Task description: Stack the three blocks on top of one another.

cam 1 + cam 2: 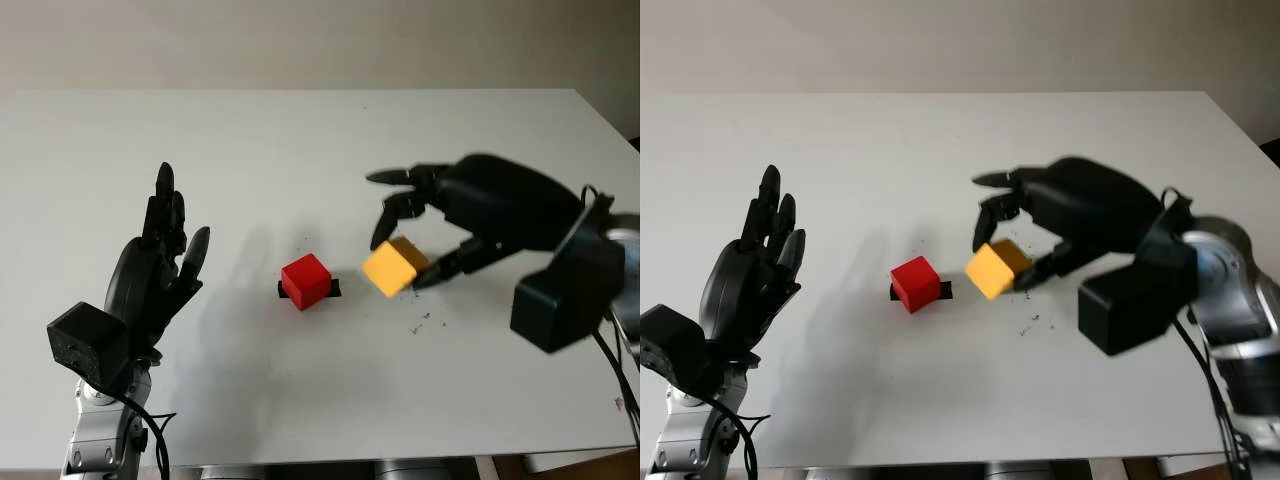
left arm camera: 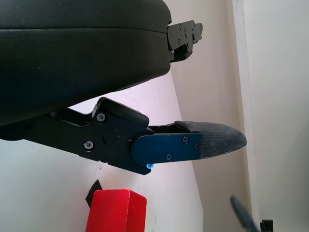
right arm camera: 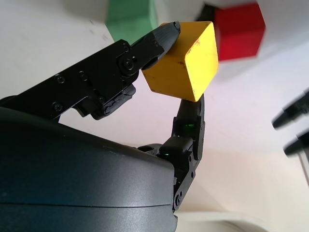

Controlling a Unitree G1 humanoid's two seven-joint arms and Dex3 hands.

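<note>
— Left eye view: how was the right hand point(image 1: 405, 240) posed?
— It reached in from the right, held above the white tabletop point(image 1: 300, 130), pinching a tilted yellow cube block point(image 1: 389, 270) between fingertips, lifted clear of the surface.
— And the room around it?
— A red cube block point(image 1: 306, 281) sat just beside, on a black mark, with bare tabletop toward the edges. A green block point(image 3: 131, 18) lay beyond the yellow one in the right wrist view.
— The left hand point(image 1: 160, 265)?
— Upright at the left, open, holding nothing.

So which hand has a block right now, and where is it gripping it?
The right hand holds the yellow block, pinched on opposite sides between fingertips, tilted above the table. The left hand is open, holding nothing.
</note>
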